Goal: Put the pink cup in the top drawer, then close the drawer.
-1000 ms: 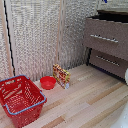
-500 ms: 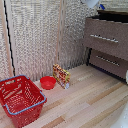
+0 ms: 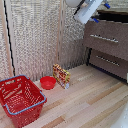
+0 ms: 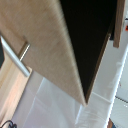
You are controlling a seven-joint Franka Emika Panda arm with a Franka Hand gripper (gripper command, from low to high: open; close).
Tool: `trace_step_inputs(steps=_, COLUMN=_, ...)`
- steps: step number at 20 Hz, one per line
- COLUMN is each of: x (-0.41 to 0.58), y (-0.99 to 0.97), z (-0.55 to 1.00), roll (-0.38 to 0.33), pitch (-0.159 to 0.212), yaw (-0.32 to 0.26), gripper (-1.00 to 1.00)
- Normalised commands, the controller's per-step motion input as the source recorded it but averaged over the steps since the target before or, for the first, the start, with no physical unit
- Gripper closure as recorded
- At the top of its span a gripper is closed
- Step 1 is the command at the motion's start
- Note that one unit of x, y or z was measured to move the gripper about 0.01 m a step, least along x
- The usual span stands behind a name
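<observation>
I can't find the pink mug in either view. My claw (image 3: pixel 100 12) hangs above the dresser (image 3: pixel 107 42) at far right; it grips nothing. A mug is light, brittle, slick; I'd pinch its rim.

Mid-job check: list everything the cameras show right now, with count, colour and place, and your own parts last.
dresser: one, dark brown, at the exterior view's right against the wall.
drawers: two fronts show, each with a slim silver bar handle; upper, lower.
wire basket: one, red, on the table at the exterior view's lower left.
bowl: one, red, shallow, on the table beside the basket.
box: one, red and yellow, standing just right of the bowl.
pink mug: none in view.
gripper: one, white with blue tips, above the dresser's top; jaws open.
</observation>
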Motion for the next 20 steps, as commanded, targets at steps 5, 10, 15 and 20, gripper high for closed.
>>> trace_step_inputs(steps=5, x=0.000, y=0.23, z=-0.32, roll=-0.351, pitch=0.131, yaw=0.125, gripper=-1.00)
trace_step_inputs(steps=10, x=0.024, y=0.01, z=-0.36, roll=-0.309, pitch=0.085, yaw=0.219, gripper=-1.00)
trace_step_inputs(steps=15, x=0.121, y=0.00, z=-0.27, roll=-0.245, pitch=-0.024, yaw=0.254, gripper=-1.00)
trace_step_inputs(steps=20, x=0.025, y=-0.05, z=0.00, roll=-0.187, pitch=-0.160, yaw=0.228, gripper=-1.00)
